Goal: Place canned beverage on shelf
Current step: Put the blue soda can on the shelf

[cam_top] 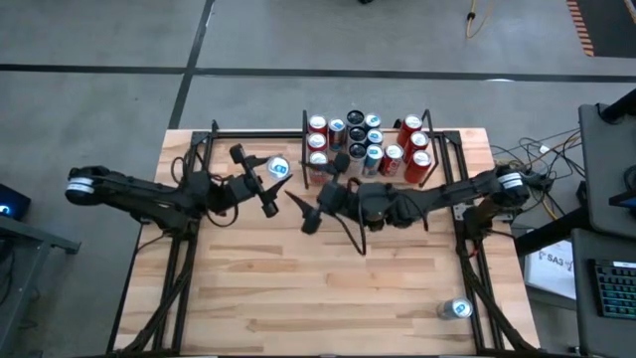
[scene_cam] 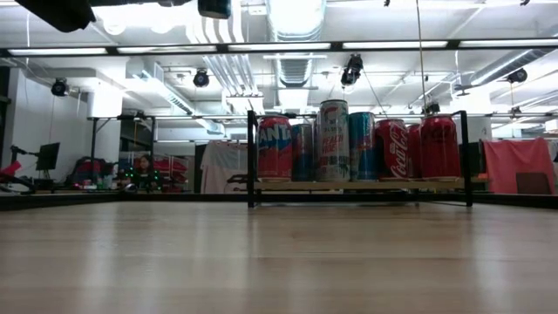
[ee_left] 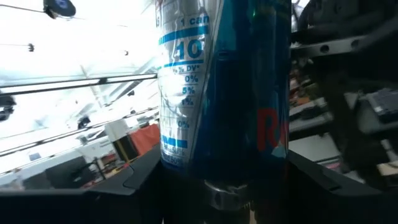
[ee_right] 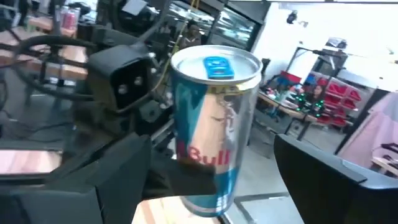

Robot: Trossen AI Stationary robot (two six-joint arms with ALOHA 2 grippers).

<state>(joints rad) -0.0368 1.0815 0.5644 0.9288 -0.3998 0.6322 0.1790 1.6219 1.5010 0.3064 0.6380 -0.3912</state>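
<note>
A silver-and-blue Red Bull can [cam_top: 277, 167] is held above the table's far left-centre by my left gripper [cam_top: 264, 185], which is shut on it. It fills the left wrist view [ee_left: 224, 93]. It also shows upright in the right wrist view [ee_right: 214, 124]. My right gripper [cam_top: 316, 195] is open just right of the can, its fingers wide apart and touching nothing. The shelf [cam_top: 304, 126] stands at the table's far edge, and several cans stand upright on its board [scene_cam: 357, 185]. My left gripper pinches the can's lower body [ee_right: 189, 177] between its two fingers, coming level from the table's left. The can stands about upright with its tab end up. It is lifted clear of the table.
Red, blue and silver cans fill most of the shelf [scene_cam: 349, 139]. One more can [cam_top: 455, 309] stands on the table near its near right corner. Black frame rails [cam_top: 179, 268] run along the table's left and right sides.
</note>
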